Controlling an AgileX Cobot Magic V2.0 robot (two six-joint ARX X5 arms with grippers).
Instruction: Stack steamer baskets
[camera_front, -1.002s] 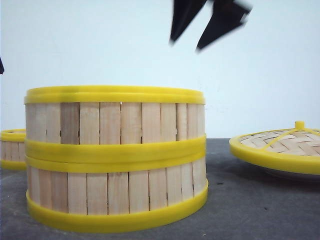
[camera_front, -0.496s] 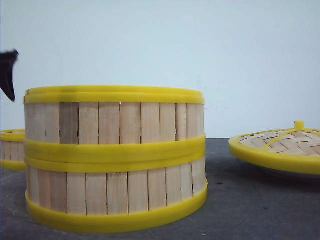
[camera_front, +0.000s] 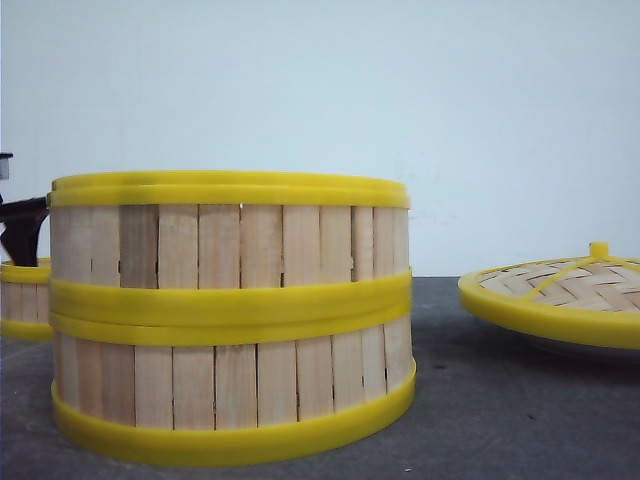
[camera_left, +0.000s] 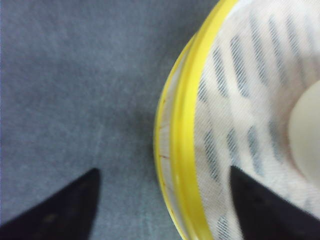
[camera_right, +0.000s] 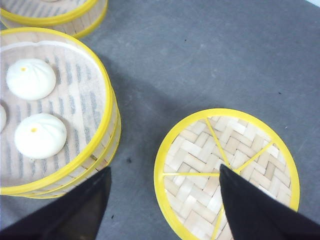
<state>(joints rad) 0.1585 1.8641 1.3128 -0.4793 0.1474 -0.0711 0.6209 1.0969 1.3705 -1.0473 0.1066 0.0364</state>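
Left tool straddles third steamer basket rim

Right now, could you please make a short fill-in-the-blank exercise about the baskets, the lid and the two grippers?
1. In the front view, the stack is ____ baskets high.
2. The top basket holds white ____ on its cloth liner.
3. The left gripper is open, with one finger outside and one finger inside the rim of the ____ basket.
4. The lid lies flat on the table, and the open right gripper is ____ it, not touching.

Missing words: two; buns; third; above
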